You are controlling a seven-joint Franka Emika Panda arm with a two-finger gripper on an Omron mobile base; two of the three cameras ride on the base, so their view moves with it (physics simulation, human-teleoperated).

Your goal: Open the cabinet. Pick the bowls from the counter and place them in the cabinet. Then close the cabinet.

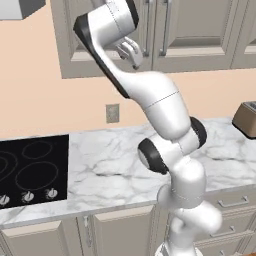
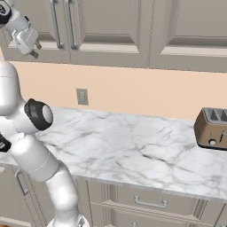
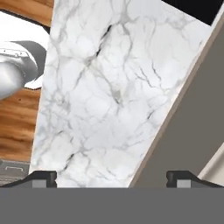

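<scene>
The taupe-grey wall cabinet [image 1: 195, 22] [image 2: 106, 20] hangs above the counter with both doors shut, its silver bar handles [image 1: 166, 25] [image 2: 71, 22] side by side at the middle. My gripper [image 1: 134, 59] [image 2: 33, 49] [image 3: 111, 177] is raised in front of the left door's lower part, left of the handles, pointing downward. Its fingers stand wide apart, open and holding nothing. The hand view looks down on the white marble counter [image 1: 110, 160] [image 2: 133, 150] [image 3: 109, 87] along the cabinet's taupe face [image 3: 192, 127]. The two bowls are out of view.
A brown toaster [image 1: 246, 119] [image 2: 213, 128] stands on the counter at the right. The black cooktop [image 1: 30, 170] lies at the left, under a range hood [image 1: 20, 7]. A wall outlet [image 1: 112, 113] [image 2: 82, 96] is below the cabinet. Drawers [image 2: 150, 203] run under the counter.
</scene>
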